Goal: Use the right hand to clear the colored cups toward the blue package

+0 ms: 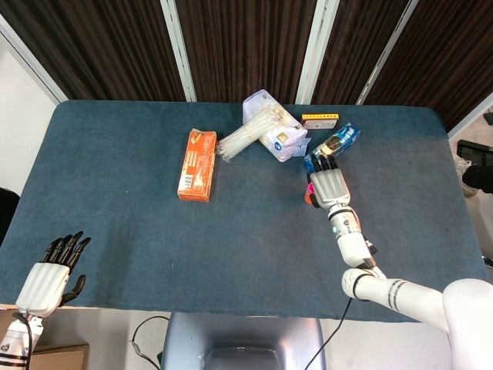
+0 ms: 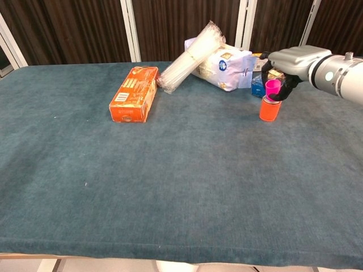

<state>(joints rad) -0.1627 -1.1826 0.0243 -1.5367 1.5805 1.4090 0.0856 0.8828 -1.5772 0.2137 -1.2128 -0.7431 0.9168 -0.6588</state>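
Pink cup (image 2: pixel 273 89): held by the right hand (image 2: pixel 290 63), fingers curled round it, set directly over the mouth of the orange cup (image 2: pixel 270 109); whether it rests inside or only just above cannot be told. Orange cup: upright on the table (image 2: pixel 170 187), far right part, just in front of the blue package (image 1: pixel 333 146), which lies mostly hidden behind the hand in the chest view. From overhead the right hand (image 1: pixel 328 183) covers both cups, only a sliver of pink and orange showing at its left edge. Yellow box (image 1: pixel 320 120): flat at the far edge, just beyond the blue package. White bag (image 2: pixel 222 66): left of the package, with a clear sleeve of thin white sticks leaning across it. Orange carton (image 2: pixel 135 93): lying flat, well to the left. Left hand (image 1: pixel 52 276): at the near left corner off the table edge, fingers apart, holding nothing.
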